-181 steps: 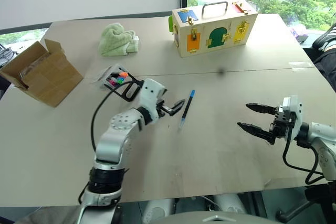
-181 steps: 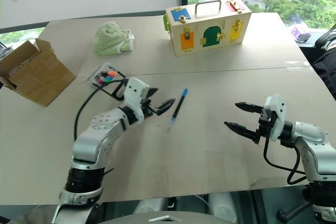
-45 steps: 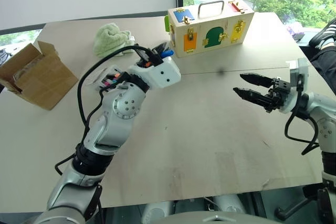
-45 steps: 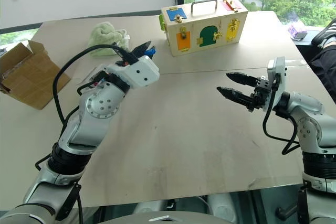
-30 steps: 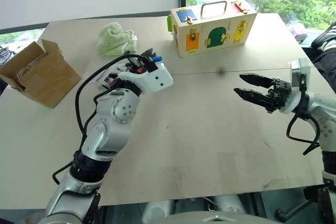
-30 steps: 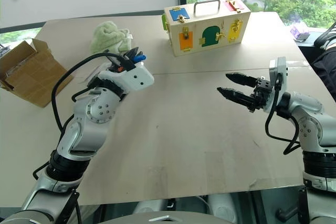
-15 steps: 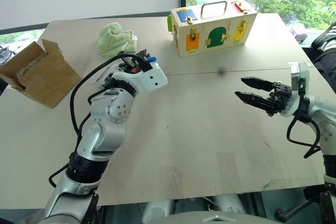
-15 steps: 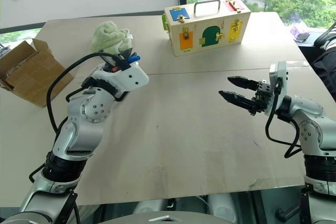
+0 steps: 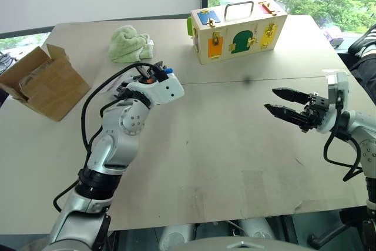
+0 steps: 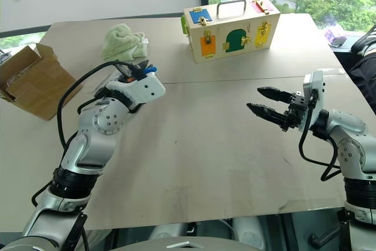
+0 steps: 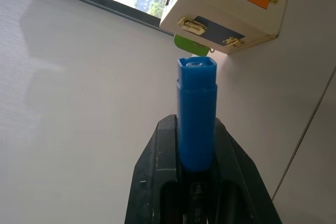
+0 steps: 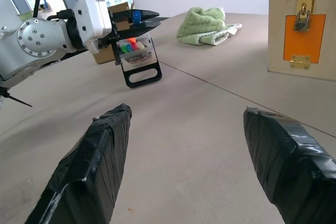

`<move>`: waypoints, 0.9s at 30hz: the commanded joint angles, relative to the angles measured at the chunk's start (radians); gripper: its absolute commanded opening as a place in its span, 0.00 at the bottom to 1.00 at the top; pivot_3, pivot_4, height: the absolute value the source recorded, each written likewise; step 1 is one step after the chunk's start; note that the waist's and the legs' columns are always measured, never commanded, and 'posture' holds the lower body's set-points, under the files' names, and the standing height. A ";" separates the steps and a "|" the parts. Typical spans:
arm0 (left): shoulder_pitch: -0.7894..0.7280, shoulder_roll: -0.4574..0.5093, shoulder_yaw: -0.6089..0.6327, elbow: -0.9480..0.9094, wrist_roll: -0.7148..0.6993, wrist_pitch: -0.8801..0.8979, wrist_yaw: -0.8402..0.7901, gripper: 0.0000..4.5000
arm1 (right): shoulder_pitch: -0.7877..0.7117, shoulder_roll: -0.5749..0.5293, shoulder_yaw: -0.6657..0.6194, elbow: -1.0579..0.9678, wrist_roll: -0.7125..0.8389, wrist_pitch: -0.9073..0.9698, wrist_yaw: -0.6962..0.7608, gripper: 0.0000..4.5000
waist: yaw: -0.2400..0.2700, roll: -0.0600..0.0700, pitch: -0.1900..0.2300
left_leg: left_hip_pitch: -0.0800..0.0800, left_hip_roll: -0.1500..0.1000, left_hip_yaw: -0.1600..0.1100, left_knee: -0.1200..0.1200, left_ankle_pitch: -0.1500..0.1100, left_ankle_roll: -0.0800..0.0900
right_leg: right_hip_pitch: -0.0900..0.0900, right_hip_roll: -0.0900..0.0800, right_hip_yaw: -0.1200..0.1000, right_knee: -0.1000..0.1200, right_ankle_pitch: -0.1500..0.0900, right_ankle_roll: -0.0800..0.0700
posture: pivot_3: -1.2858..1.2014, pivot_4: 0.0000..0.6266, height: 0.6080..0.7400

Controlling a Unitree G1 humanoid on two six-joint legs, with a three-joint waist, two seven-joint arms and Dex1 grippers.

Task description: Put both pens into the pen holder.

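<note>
Up top, from the head views: left pincer (image 9: 160,71) held above the worktop (image 9: 235,145), closed tight on the blue-capped pen (image 9: 167,70), right over the pen holder (image 9: 120,89) near the green cloth (image 9: 130,43). Right pincer (image 9: 282,102) spread wide, holding nothing, far off on the other side. Wooden box (image 9: 238,29) at the back, cardboard box (image 9: 44,83) at the far left.

Next, left wrist view: blue cap (image 11: 196,108) poking out between 2 black fingers (image 11: 157,177), squeezed shut on it.

Last, right wrist view: 2 fingers (image 12: 89,166) far apart, empty. Pen holder (image 12: 137,59) standing on the worktop under the left pincer (image 12: 149,18), with colored caps inside.
</note>
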 commanded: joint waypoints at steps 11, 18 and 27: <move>-0.031 0.036 0.073 0.116 -0.048 -0.103 0.044 0.00 | -0.003 -0.003 -0.028 -0.054 0.033 -0.004 -0.030 0.80 | -0.001 0.000 0.000 | 0.000 0.000 0.000 0.000 0.001 -0.002 | 0.000 0.000 0.000 0.000 0.000 0.000 | 0.52 0.24 1.00; -0.022 0.036 0.096 0.110 -0.061 -0.096 0.054 0.38 | -0.005 -0.003 -0.027 -0.051 0.037 -0.006 -0.029 0.82 | -0.002 0.000 0.000 | 0.000 0.000 0.000 0.000 0.002 -0.003 | 0.000 0.000 0.000 0.000 0.000 0.000 | 0.52 0.24 1.00; -0.020 0.030 0.111 0.093 -0.054 -0.104 0.082 0.99 | -0.009 -0.007 -0.026 -0.048 0.042 -0.004 -0.015 0.82 | -0.002 0.000 0.000 | 0.000 0.000 0.000 0.000 0.002 -0.003 | 0.000 0.000 0.000 0.000 0.000 0.000 | 0.52 0.24 1.00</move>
